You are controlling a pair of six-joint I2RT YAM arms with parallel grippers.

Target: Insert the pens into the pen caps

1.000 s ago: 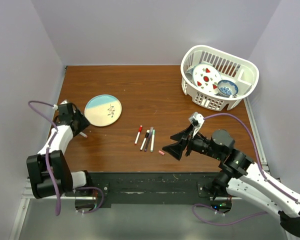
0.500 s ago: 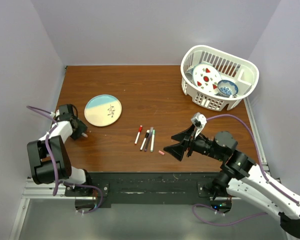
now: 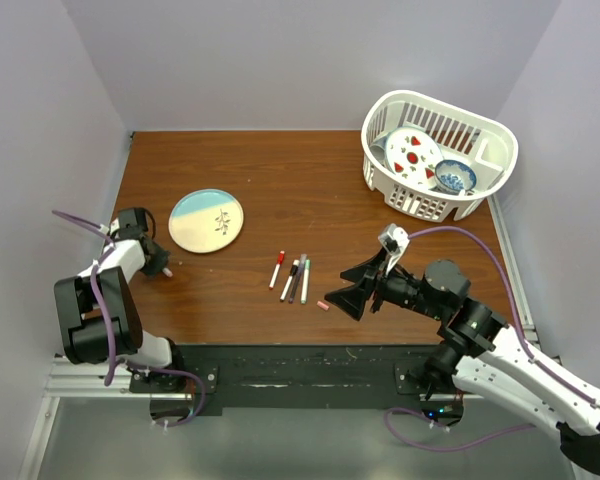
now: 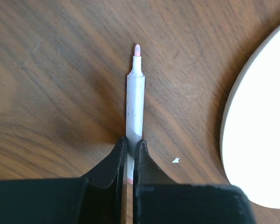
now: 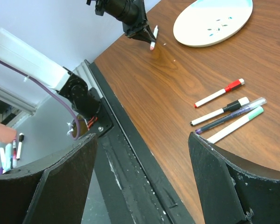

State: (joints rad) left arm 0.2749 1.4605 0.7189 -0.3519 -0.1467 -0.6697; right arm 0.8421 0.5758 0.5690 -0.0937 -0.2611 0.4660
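The left arm is folded tight beside its base at the table's left edge, its forearm running up that edge and its wrist turned inward, near the blue-and-cream plate but not touching it. The left gripper is pinched on the rear of a pink-tipped pen, an uncapped white barrel that sticks straight out past the fingertips. The right wrist view shows the pen lying flat on the wood, its bare tip pointing away. The right arm reaches in from the near right corner, elbow out over the table's edge, forearm low and nearly level. The right gripper points left with its jaws spread wide and nothing between them. Just beyond it, in the middle of the table, four pens lie side by side and nearly parallel. They are a red-ended pen, a black-ended pen, a purple pen and a green-ended pen. A small pink cap lies alone on the wood between the green-ended pen and the open jaws, close to the near edge and well apart from the pen it matches. A white basket of dishes sits at the far right corner.
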